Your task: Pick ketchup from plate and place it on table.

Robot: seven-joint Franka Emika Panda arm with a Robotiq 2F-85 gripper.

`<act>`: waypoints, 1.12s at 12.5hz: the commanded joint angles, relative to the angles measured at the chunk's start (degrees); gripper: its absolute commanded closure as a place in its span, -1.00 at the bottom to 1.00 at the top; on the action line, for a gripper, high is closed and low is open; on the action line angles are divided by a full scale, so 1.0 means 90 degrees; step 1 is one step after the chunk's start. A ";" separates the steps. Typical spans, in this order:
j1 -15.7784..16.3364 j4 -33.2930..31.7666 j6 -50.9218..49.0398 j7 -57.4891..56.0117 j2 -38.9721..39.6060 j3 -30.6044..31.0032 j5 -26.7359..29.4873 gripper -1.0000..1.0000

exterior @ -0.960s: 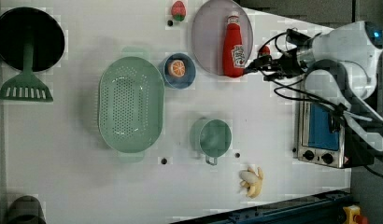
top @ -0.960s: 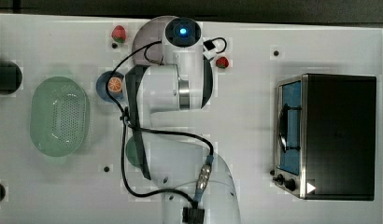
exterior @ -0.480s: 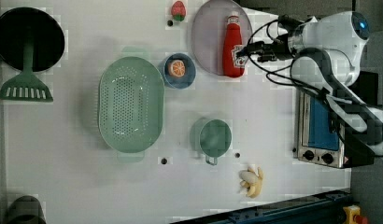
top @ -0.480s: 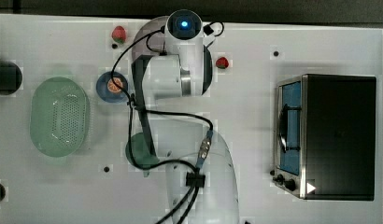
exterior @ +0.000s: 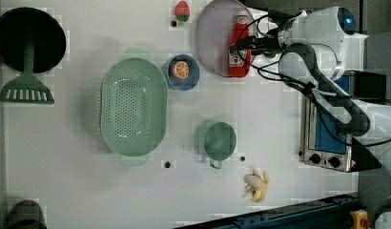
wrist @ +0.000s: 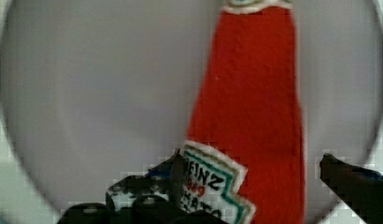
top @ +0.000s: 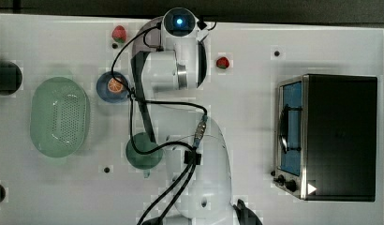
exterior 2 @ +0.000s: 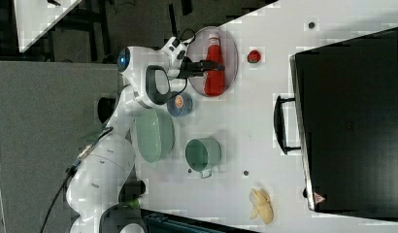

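Observation:
The ketchup (wrist: 255, 93), a red bottle with a white cap and label, lies flat on the pale lilac plate (wrist: 96, 93). My gripper (wrist: 255, 175) hangs just above it, open, one of the dark fingers (wrist: 178, 170) on each side of the bottle's label end. In the left view the gripper (exterior: 243, 44) reaches over the ketchup (exterior: 236, 62) on the plate (exterior: 212, 38) at the far edge of the white table (exterior: 65, 181). The right view shows the same gripper (exterior 2: 207, 64), ketchup (exterior 2: 215, 80) and plate (exterior 2: 228, 53). In the top view my arm covers them.
A blue dish with an orange slice (exterior: 182, 71) sits beside the plate. On the table too are a green colander (exterior: 133, 106), a green cup (exterior: 219, 140), a strawberry (exterior: 182, 10) and a banana (exterior: 258, 186). A toaster oven (top: 328, 136) stands at the top view's right.
My arm has swung toward the plate, toward the left view's left, bringing the open gripper from beside the plate to over the ketchup. The ketchup has moved slightly.

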 commanded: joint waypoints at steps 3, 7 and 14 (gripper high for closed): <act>0.0065 0.0249 0.0344 -0.0251 0.0260 0.0001 -0.0055 -0.69; 0.0064 0.0327 0.0327 -0.0250 0.0236 -0.0008 -0.0054 -0.15; -0.0036 0.0338 -0.1015 -0.0120 -0.0926 -0.0004 0.0237 -0.15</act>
